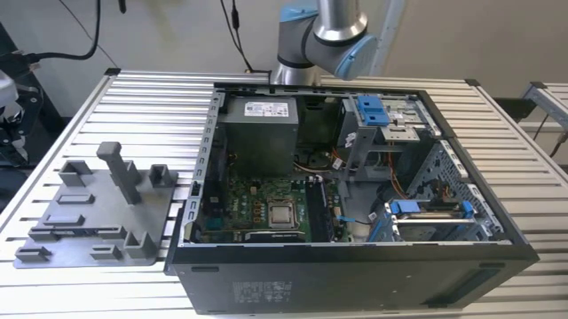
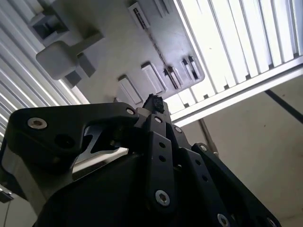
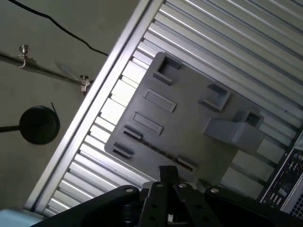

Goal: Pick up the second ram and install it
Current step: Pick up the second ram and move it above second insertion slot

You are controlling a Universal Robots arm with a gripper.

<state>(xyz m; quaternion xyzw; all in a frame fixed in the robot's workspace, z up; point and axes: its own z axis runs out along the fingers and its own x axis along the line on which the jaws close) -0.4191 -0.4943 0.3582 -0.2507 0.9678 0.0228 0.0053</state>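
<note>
Grey plastic plate (image 1: pixel 98 207) is seen lying near the desk's (image 1: pixel 133 106) edge at the exterior view's left, just beside the open computer case (image 1: pixel 355 282). Its posts and slots are evidently meant to keep parts upright and reachable from above.

The claw (image 3: pixel 168 176) is held high over that plate in both wrist views, well apart from it. Its fingertips are pressed together and nothing is visibly pinched between them. The second memory stick (image 3: pixel 158 150) is judged to be the thin dark strip seated in a narrow slot near one edge of the plate, though its colour and chips cannot be made out. The pick-up is judged not yet made.

The case is laid on its side with the panel off, so that the green motherboard (image 1: pixel 257 199) is exposed from above for the installation. The arm (image 1: pixel 324 33) is seen at the desk's edge behind the case, as the exterior view has it.

The desk is built of ribbed aluminium slats, which are brightly lit in the wrist views. A pale wall hung with black cables (image 1: pixel 235 26) is seen behind it. Beyond the desk's edge, a plain floor is crossed by another cable, and a round black stand base (image 3: pixel 39 125) is set on it.
</note>
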